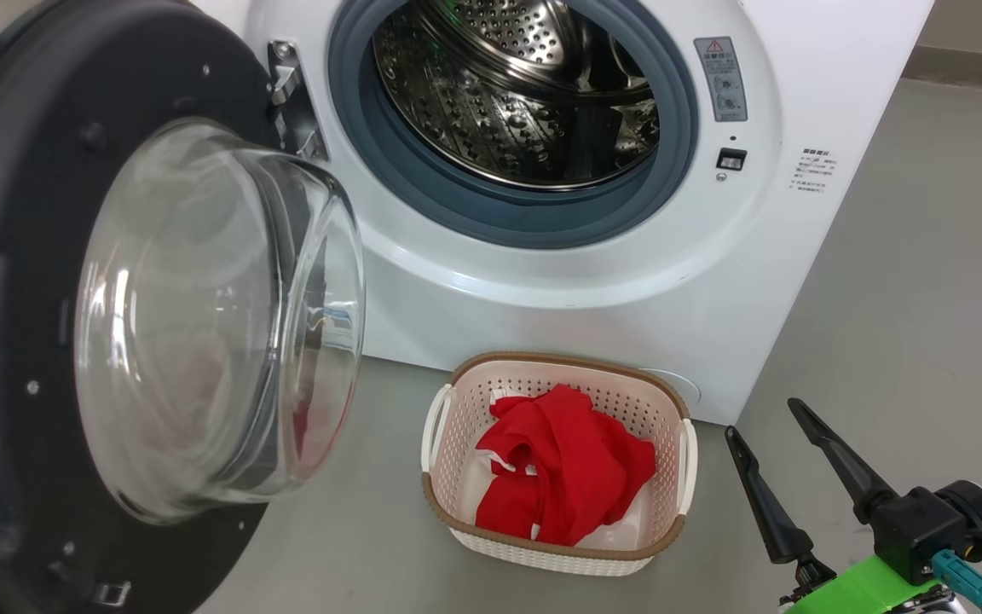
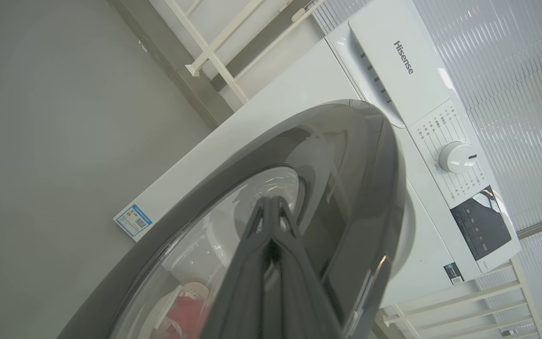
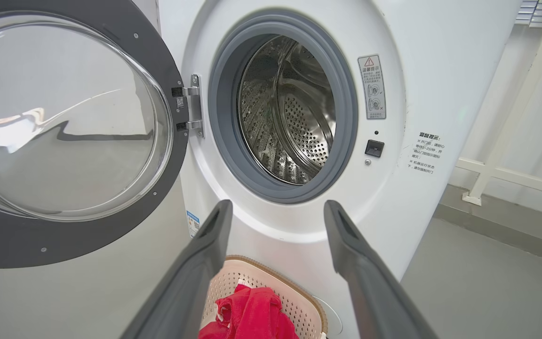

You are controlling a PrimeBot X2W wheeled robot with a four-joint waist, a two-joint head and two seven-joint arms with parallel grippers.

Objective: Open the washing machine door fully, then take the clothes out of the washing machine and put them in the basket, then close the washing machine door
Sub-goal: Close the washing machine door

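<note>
One big white front-loading washing machine fills the head view from about 11 to 2 o'clock, with its grey rubber ring and perforated steel drum in plain sight. Its large round door with the glossy black rim and bulging clear glass bowl is swung wide open over at 9 o'clock, hanging off the metal hinge at 9 o'clock of the opening.

Down at 6 o'clock, on the grey floor just in front of the machine, sits the small cream perforated plastic basket with the brown woven-look rim. The bright red fabric garment with white trim is crumpled up inside that basket.

The right gripper is at 4 o'clock, near the basket but not touching it, with its two dark fingers spread wide and nothing between them.

The left gripper, seen from its own wrist camera, has its fingers pinched together on nothing. The tips are right up at the door's glossy outer face, and I honestly can't tell if they're touching it.
</note>
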